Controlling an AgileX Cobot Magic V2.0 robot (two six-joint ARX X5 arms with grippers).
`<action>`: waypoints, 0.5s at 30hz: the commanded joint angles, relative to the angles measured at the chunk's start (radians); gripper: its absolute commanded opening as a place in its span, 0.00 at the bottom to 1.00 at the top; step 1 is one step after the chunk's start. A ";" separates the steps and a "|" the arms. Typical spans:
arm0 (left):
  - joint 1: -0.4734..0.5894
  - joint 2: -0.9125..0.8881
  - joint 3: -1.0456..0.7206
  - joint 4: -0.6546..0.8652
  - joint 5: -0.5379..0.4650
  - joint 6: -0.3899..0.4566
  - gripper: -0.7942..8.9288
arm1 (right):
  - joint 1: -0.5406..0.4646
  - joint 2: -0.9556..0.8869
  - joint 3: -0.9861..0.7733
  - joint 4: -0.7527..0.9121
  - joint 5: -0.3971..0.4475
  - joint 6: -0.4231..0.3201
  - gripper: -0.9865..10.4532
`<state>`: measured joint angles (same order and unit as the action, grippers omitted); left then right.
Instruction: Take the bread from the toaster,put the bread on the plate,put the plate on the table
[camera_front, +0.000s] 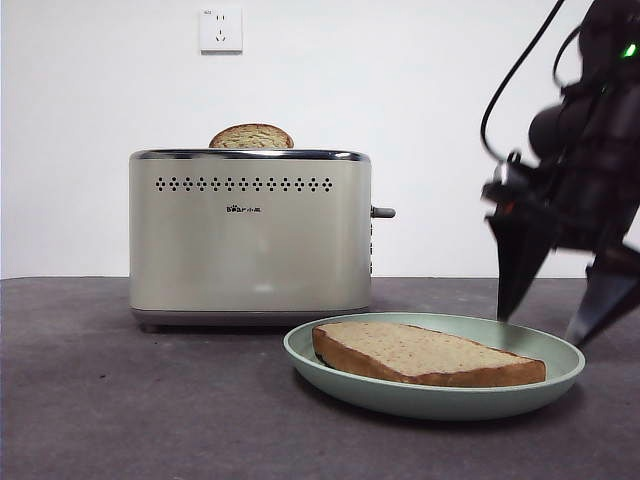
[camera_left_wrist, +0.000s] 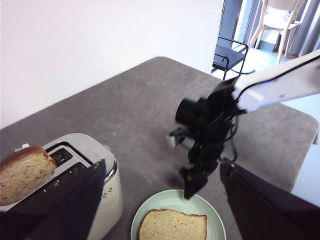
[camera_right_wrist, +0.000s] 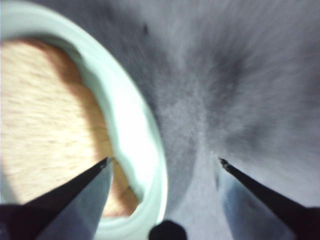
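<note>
Mint-green, the plate (camera_front: 440, 395) is already set on the counter (camera_front: 120, 400) with the bread (camera_front: 425, 353) laid on it, while the right pincer (camera_front: 555, 325) is held open, straddling its rim.

Observed beyond my work area: a second slice (camera_front: 251, 137) with a rounded dome top and brown crust stands upright, only its upper part showing from the front; from my left wrist it shows a tan speckled face (camera_left_wrist: 22, 174). A white wall socket (camera_front: 221, 29) is mounted high on the plain white wall (camera_front: 430, 90). Past the far edge, a black metal-framed chair (camera_left_wrist: 230, 54) stands on a pale floor, and a light wooden chair (camera_left_wrist: 277, 20) stands farther back, near grey curtains (camera_left_wrist: 307, 30).
</note>
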<state>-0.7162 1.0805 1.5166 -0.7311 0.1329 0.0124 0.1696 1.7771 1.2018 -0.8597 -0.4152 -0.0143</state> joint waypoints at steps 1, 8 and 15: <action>-0.003 -0.001 -0.001 0.004 -0.002 0.037 0.47 | -0.002 -0.122 -0.002 0.005 0.001 0.026 0.39; -0.002 -0.003 -0.032 -0.040 -0.064 0.063 0.47 | 0.012 -0.443 0.000 0.021 -0.004 0.060 0.39; 0.003 -0.149 -0.254 0.130 -0.235 0.034 0.40 | 0.043 -0.703 0.000 0.020 -0.004 0.104 0.39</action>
<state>-0.7158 0.9588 1.2968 -0.6262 -0.0822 0.0582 0.2081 1.0859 1.2026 -0.8398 -0.4194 0.0654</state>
